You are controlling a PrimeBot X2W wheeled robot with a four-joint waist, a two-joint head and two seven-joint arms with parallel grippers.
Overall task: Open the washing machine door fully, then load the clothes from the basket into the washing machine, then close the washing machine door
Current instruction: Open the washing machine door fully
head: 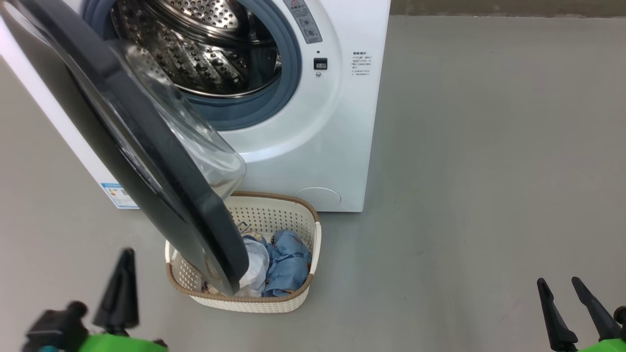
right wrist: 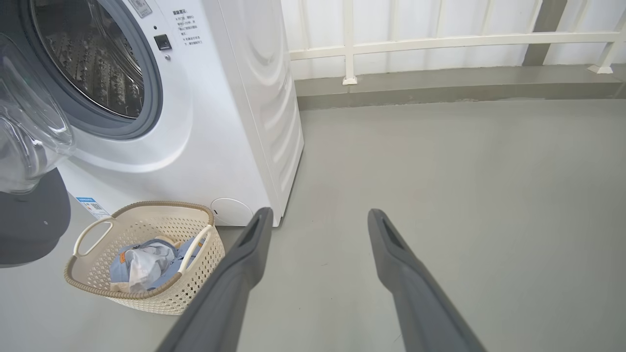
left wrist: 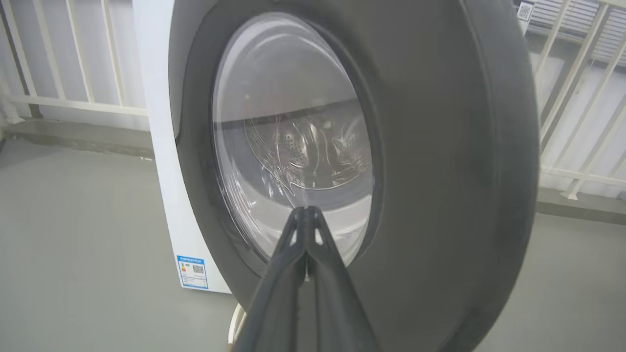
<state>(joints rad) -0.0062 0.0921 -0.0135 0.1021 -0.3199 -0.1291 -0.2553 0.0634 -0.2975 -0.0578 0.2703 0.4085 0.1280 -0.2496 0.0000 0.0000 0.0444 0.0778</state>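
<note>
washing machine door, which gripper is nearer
Left. The left gripper points at the washing machine door from close by; the right gripper is over the floor, far to its right.

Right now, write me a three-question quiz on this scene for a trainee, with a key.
1. True or false: the clothes lie in the basket.
2. Pick one: the right gripper is A) open and holding nothing, B) shut on a garment, C) shut on a basket handle.
3. Fill in: the left gripper, pointing at the washing machine door, is ____ (open or shut).

Key: 1 true; 2 A; 3 shut.
</note>
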